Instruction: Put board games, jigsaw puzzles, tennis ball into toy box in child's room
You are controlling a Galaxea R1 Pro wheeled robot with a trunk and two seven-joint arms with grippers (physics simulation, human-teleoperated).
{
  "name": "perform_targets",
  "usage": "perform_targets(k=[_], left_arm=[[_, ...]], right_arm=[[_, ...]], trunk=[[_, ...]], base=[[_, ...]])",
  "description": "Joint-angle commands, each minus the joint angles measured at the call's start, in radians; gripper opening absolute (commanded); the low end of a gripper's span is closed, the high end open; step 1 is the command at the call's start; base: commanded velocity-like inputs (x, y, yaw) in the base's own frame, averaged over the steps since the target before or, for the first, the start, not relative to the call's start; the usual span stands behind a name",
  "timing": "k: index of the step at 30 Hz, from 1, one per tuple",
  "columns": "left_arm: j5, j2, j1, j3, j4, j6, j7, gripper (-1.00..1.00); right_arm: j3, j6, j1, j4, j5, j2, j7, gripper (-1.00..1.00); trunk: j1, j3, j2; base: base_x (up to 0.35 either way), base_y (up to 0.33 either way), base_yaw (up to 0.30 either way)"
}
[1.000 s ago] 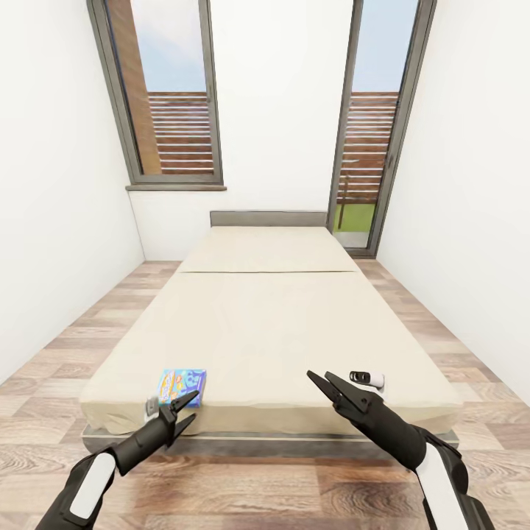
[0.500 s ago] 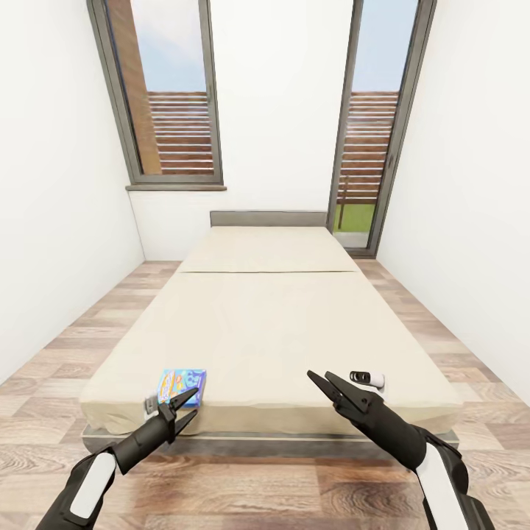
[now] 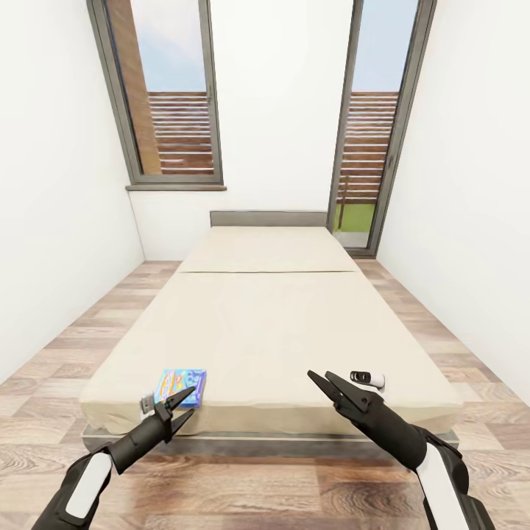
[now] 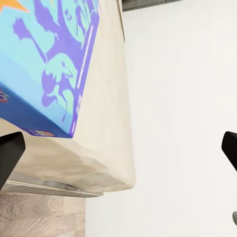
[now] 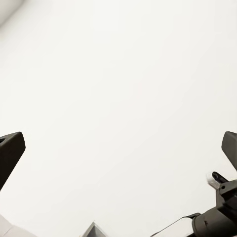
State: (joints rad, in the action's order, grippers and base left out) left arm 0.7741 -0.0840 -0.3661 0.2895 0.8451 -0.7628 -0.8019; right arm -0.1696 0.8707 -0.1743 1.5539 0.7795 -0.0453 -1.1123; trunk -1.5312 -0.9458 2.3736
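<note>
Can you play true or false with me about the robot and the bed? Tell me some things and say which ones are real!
1. A small blue board game lies on the bed, near its front corner. True.
2. The left gripper is squeezing the blue board game. False: its fingers are spread open and it holds nothing, just short of the box.
3. The right gripper is open and empty. True.
4. The bed has a bright red mattress. False: the mattress is plain beige.
5. The floor is made of wood planks. True.
6. Three board games lie on the bed. False: one blue box is there.
</note>
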Motion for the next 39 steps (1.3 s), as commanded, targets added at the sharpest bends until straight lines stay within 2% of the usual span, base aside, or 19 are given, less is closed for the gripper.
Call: perform_targets(k=[1, 7, 13, 18, 39], left_arm=[[0.002, -0.001, -0.001, 0.001, 0.000, -0.006, -0.002, 1.00], [0.004, -0.013, -0.001, 0.002, -0.001, -0.006, -0.015, 1.00], [0.003, -0.027, -0.001, 0.002, -0.001, -0.006, -0.086, 1.00], [0.000, -0.030, -0.001, 0.002, -0.001, -0.008, -0.113, 1.00], [-0.001, -0.031, -0.001, 0.002, -0.002, -0.010, -0.117, 1.00]], right_arm=[[-0.002, 0.005, -0.001, 0.000, 0.001, -0.001, -0.001, 1.00], [-0.002, 0.005, -0.001, 0.000, 0.001, -0.001, 0.001, 1.00], [-0.002, 0.005, -0.001, 0.000, 0.001, -0.001, 0.002, 1.00], [-0.002, 0.005, -0.001, 0.000, 0.001, -0.001, 0.005, 1.00], [-0.002, 0.005, -0.001, 0.000, 0.001, -0.001, 0.007, 1.00]], trunk=[[0.000, -0.001, 0.000], [0.000, -0.001, 0.000], [0.000, -0.001, 0.000], [0.000, -0.001, 0.000], [0.000, -0.001, 0.000]], base=[[0.000, 0.000, 0.000], [0.000, 0.000, 0.000], [0.000, 0.000, 0.000], [0.000, 0.000, 0.000], [0.000, 0.011, 0.000]])
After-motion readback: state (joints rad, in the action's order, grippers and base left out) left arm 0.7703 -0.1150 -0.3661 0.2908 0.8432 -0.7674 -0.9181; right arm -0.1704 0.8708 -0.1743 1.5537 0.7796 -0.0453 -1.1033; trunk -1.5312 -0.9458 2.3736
